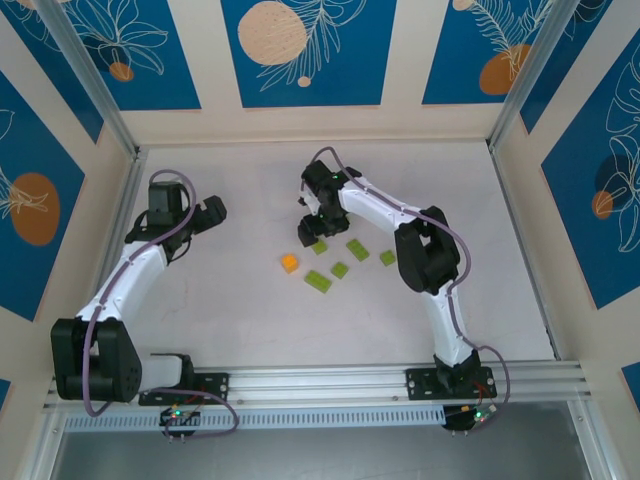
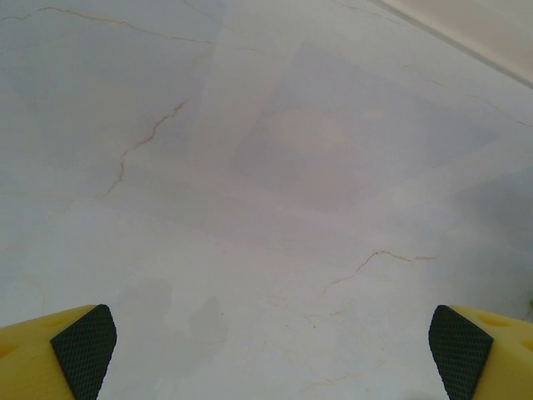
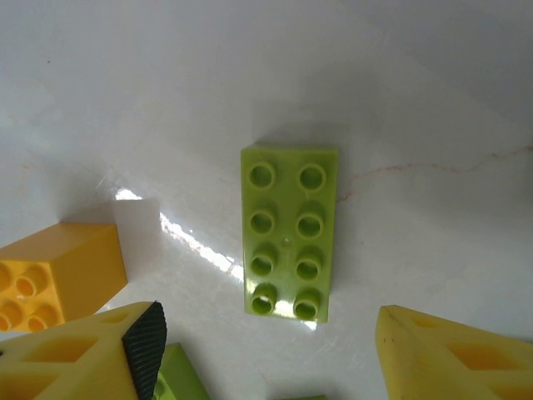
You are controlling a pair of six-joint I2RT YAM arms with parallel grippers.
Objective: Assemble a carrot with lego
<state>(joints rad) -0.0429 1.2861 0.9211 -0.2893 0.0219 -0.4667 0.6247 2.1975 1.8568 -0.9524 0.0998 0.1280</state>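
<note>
Loose lego lies mid-table: an orange brick point(image 1: 289, 263) and several lime-green bricks point(image 1: 340, 269) spread to its right, none joined into a carrot. My right gripper point(image 1: 311, 231) hovers at the far edge of this group, open. In the right wrist view the gripper point(image 3: 279, 358) stands open just short of a flat lime-green eight-stud brick point(image 3: 290, 233), which lies between and beyond the fingers point(image 3: 146, 346). The orange brick point(image 3: 54, 275) sits at the left, and a corner of another green brick point(image 3: 179, 379) shows at the bottom. My left gripper point(image 1: 212, 212) point(image 2: 271, 354) is open over bare table.
The white table point(image 1: 230, 300) is enclosed by beige walls with blue panels point(image 1: 305, 50). An aluminium rail point(image 1: 330, 385) with both arm bases runs along the near edge. The left wrist view looks onto bare marbled tabletop point(image 2: 266, 167).
</note>
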